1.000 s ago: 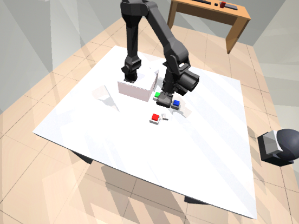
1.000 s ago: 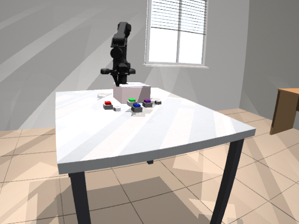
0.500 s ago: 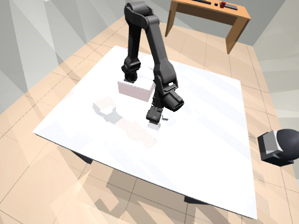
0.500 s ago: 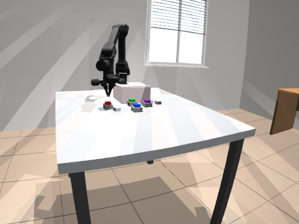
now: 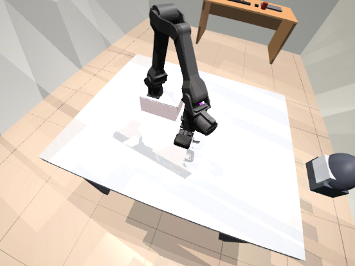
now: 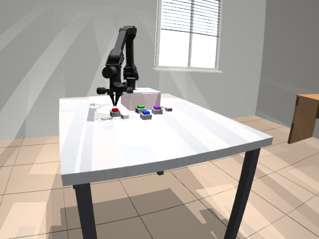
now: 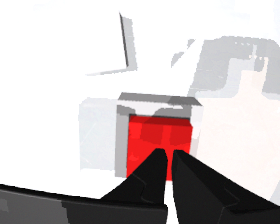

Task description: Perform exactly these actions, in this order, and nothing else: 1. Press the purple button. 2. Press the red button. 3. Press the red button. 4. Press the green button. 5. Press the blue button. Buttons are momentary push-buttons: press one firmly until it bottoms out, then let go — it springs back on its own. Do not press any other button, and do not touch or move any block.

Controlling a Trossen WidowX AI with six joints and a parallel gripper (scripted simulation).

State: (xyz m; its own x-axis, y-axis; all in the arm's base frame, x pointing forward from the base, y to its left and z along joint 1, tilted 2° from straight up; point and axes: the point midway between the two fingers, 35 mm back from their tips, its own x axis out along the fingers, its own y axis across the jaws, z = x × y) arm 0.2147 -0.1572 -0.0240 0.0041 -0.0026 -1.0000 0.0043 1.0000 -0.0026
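My gripper (image 6: pixel 115 105) (image 7: pixel 168 158) is shut and empty, fingertips pointing down just above the red button (image 6: pixel 115 109) (image 7: pixel 150 134). In the exterior view a small gap shows between tips and cap, and the cap stands raised in its grey housing. The green button (image 6: pixel 140 107), the blue button (image 6: pixel 145 112) and the purple button (image 6: pixel 156 107) stand to the right of it, all raised. In the top view the arm hides the red, green and blue buttons; a bit of purple (image 5: pixel 201 103) shows through the arm.
A pale block (image 6: pixel 125 116) lies close beside the red button; another small block (image 6: pixel 169 109) lies right of the purple button. A large pinkish box (image 5: pixel 158 108) (image 6: pixel 144 100) stands by the arm's base, behind the buttons in the exterior view. All stand on the white table (image 5: pixel 244 187) (image 6: pixel 173 139).
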